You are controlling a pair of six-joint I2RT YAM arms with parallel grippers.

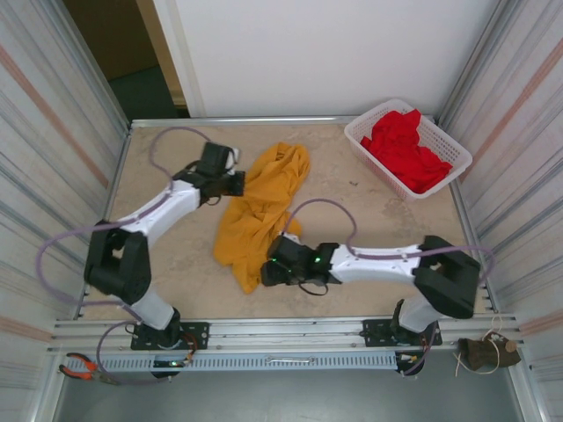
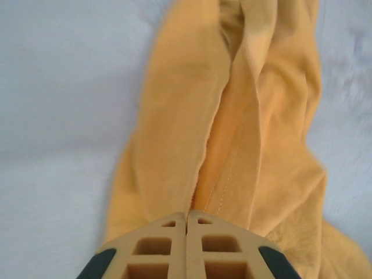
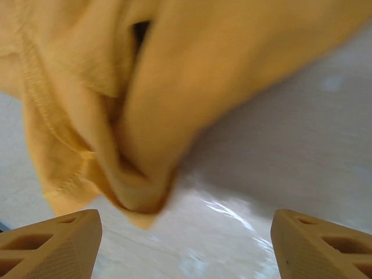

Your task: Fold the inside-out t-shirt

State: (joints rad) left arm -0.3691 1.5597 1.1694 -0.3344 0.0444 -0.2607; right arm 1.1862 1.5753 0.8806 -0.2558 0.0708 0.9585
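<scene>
The inside-out t-shirt (image 1: pixel 264 207) is a mustard-yellow bundle lying crumpled and stretched lengthwise on the beige table, no print showing. My left gripper (image 1: pixel 237 183) is at its upper left edge. In the left wrist view the fingers (image 2: pixel 187 215) are pressed together, with a stitched fold of the t-shirt (image 2: pixel 174 116) running into their tips. My right gripper (image 1: pixel 264 271) sits low over the table at the shirt's near end. Its fingers (image 3: pixel 186 232) stand wide apart with bare table between them, and a hanging corner of the t-shirt (image 3: pixel 174 87) lies just ahead of them.
A white basket (image 1: pixel 356 136) holding a red garment (image 1: pixel 405 149) stands at the back right corner. Metal rails edge the table (image 1: pixel 176 264) and ribbed walls close both sides. Pliers (image 1: pixel 79 365) lie on the front ledge at left.
</scene>
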